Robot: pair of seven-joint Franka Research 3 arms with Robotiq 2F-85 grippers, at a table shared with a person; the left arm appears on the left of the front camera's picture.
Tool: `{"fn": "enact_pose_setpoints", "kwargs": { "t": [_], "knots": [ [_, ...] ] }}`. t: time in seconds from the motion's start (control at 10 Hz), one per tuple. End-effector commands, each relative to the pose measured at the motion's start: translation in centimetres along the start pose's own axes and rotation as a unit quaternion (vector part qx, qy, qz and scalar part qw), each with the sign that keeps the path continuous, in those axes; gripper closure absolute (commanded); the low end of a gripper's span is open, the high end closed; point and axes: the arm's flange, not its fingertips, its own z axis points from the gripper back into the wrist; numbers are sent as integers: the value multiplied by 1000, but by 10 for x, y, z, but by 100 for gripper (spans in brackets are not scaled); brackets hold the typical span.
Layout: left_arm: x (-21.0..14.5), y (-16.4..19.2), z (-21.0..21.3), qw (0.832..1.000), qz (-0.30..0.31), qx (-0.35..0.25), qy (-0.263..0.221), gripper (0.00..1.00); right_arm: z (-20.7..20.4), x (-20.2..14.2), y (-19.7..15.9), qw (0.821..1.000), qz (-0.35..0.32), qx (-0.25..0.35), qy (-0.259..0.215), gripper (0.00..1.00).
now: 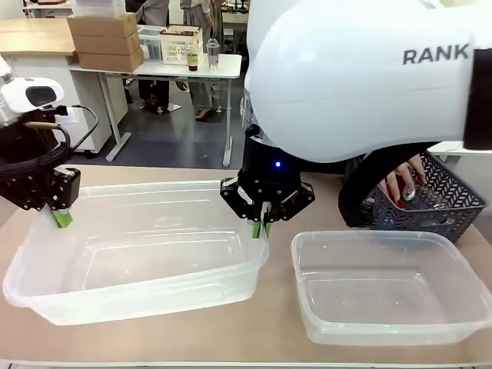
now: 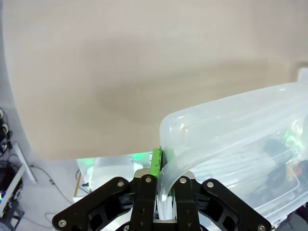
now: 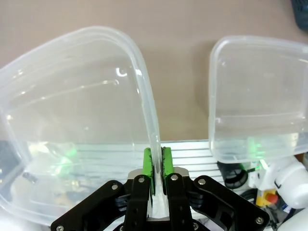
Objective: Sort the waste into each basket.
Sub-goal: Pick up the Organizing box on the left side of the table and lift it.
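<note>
My left gripper and right gripper clamp opposite end rims of the large clear tub; long axis between them.

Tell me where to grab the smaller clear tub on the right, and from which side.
Best to pinch the smaller tub's rolled rim midway along its near long side, claw coming straight down, one finger inside the wall, one outside. It stands upright and empty with a thin wall, and its far side is crowded by the dark basket and a person's hand.
</note>
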Motion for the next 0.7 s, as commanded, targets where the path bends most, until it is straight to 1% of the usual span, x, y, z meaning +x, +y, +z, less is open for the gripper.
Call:
{"fn": "enact_pose_setpoints", "kwargs": {
  "t": [0.0,0.1,0.2,0.3,0.4,0.5,0.6],
  "knots": [
    [17,-22,5,999,27,-19,17,93,12,-4,-24,999,2,45,-9,91],
    [36,-48,5,997,61,-24,48,93,21,-7,-48,997,23,75,-7,91],
    [51,-77,3,993,81,-26,77,93,31,-6,-75,993,29,113,-6,91],
    [62,-103,1,993,80,-20,82,93,41,-2,-97,990,22,137,-6,91],
    [76,-127,-1,993,77,-25,89,93,46,2,-114,991,6,136,-10,91],
    [92,-153,0,992,86,-40,84,93,48,6,-130,991,8,135,-10,91],
    [102,-173,2,992,90,-48,77,93,50,9,-146,989,2,146,-23,91]
  ]
}}
